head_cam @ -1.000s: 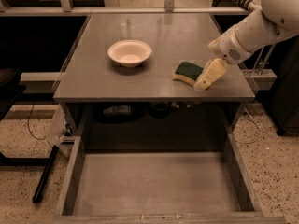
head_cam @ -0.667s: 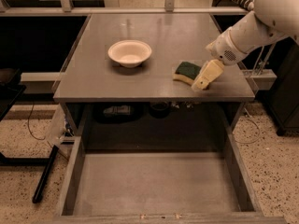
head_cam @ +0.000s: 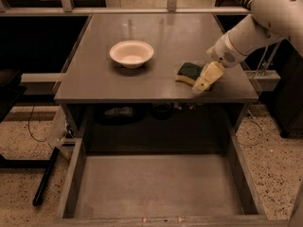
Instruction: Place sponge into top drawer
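Observation:
The sponge (head_cam: pixel 188 72), dark green on top with a yellow body, lies flat on the grey tabletop near its front right edge. My gripper (head_cam: pixel 205 81) hangs from the white arm at the right, its cream fingers (head_cam: pixel 208 76) pointing down right beside the sponge's right end, at or just over it. The top drawer (head_cam: pixel 156 186) is pulled open below the table's front edge, with a bare grey bottom and low grey walls.
A cream round bowl (head_cam: pixel 131 53) stands on the tabletop (head_cam: pixel 156 32) left of the sponge. A dark cable and a black bar lie on the speckled floor at the left. Dark furniture stands at both sides.
The arm and gripper have shifted slightly, staying beside the sponge's right end. The sponge, bowl and drawer have not moved.

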`<state>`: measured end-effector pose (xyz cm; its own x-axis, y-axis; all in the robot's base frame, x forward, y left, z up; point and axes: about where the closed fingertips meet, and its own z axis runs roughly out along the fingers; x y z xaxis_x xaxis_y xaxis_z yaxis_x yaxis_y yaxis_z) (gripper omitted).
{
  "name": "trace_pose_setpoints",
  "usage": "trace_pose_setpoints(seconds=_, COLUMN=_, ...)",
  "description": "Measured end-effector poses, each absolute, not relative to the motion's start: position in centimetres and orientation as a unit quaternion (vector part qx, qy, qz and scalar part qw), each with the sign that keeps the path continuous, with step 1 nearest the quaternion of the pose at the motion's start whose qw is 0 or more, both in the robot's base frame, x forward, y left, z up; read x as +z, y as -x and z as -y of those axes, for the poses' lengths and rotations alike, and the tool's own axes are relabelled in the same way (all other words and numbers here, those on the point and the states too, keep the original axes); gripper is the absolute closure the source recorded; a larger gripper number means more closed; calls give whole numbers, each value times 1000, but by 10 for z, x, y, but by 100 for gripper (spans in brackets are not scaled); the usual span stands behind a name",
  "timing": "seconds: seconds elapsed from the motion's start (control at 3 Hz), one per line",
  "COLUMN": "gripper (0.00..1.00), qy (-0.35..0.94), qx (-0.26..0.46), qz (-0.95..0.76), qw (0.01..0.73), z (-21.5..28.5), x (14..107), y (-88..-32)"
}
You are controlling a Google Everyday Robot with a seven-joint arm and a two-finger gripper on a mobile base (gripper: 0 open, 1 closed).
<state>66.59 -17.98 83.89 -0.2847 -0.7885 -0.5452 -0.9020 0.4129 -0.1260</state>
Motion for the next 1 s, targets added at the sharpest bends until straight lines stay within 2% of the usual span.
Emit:
trace_pose_setpoints(seconds=0.33, gripper=19, qy=532, qx=104, qz=-795, qw=273, z=180, x=839, y=-666)
trace_pose_setpoints(seconds=1.0, gripper=65, qy=532, qx=104, qz=-795, qw=273, z=180, x=839, y=-666)
